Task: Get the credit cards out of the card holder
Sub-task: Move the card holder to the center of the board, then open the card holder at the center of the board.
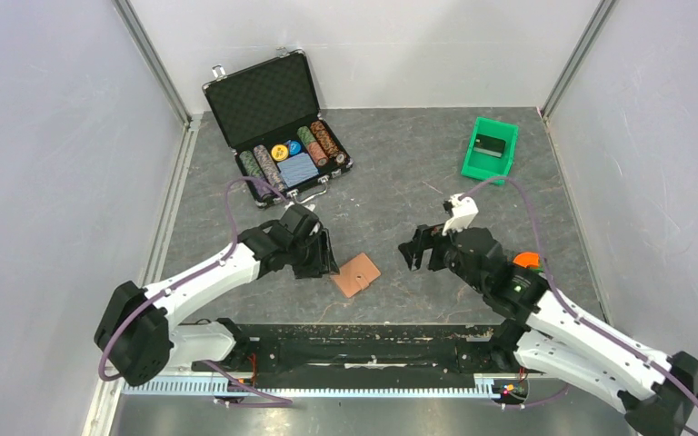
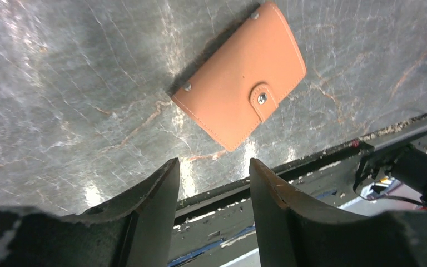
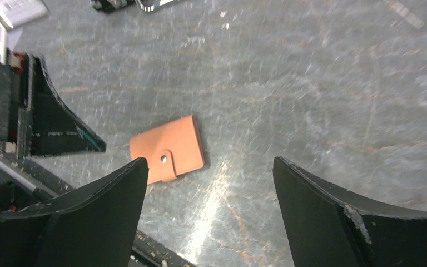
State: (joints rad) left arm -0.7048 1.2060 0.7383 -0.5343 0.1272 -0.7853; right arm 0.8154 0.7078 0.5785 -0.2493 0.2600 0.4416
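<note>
Top external: card holder (closed) beside left gripper.

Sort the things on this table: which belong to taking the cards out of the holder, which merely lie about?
Job: card holder, snapped shut; left gripper and right gripper, both open. No cards showing.
Lying about: poker chip case; green bin with a black block in it.

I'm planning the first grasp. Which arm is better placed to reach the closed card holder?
Probably left. The left gripper sits open right beside the card holder; the right gripper, also open, is clearly farther off.
</note>
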